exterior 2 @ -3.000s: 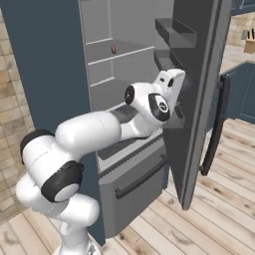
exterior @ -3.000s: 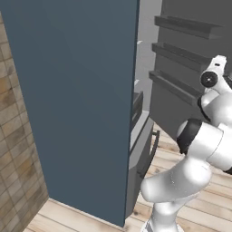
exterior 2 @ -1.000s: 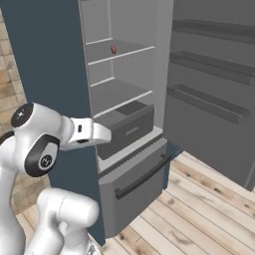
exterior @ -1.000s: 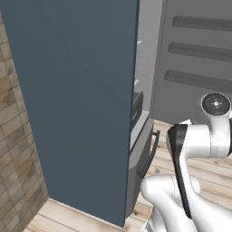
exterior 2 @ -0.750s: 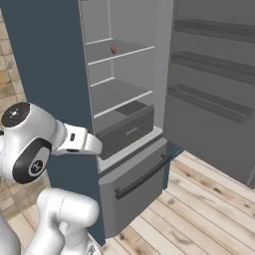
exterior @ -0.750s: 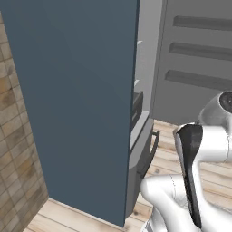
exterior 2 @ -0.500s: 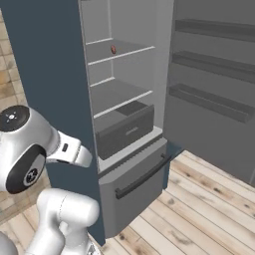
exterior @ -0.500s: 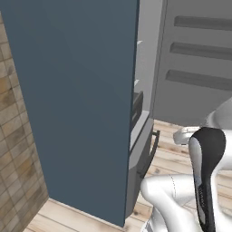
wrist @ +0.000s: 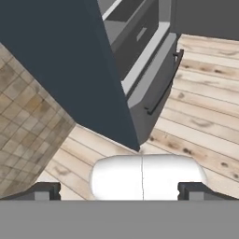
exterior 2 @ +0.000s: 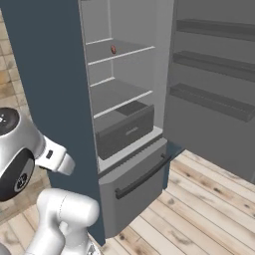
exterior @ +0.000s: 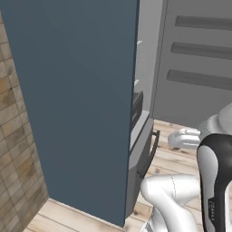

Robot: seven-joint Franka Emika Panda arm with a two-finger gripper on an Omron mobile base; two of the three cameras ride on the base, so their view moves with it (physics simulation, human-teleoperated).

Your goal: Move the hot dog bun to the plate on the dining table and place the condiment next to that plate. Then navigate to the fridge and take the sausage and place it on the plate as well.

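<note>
Standing open, the fridge (exterior 2: 124,129) shows the sausage (exterior 2: 113,49) small and reddish on an upper shelf (exterior 2: 122,54), at about 11 o'clock in the right base view. The gripper (wrist: 119,191) has its jaws spread wide and holds nothing, pointing down at the wooden floor (wrist: 200,116) beside the lower drawer (wrist: 156,79).

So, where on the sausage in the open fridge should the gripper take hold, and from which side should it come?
Probably at the middle of the sausage, with the gripper open and coming straight in through the open front of the fridge. It is a small piece lying near the front edge of an upper shelf, with the next shelf above, so a reach from above looks blocked. Its exact direction is too small to tell.
</note>
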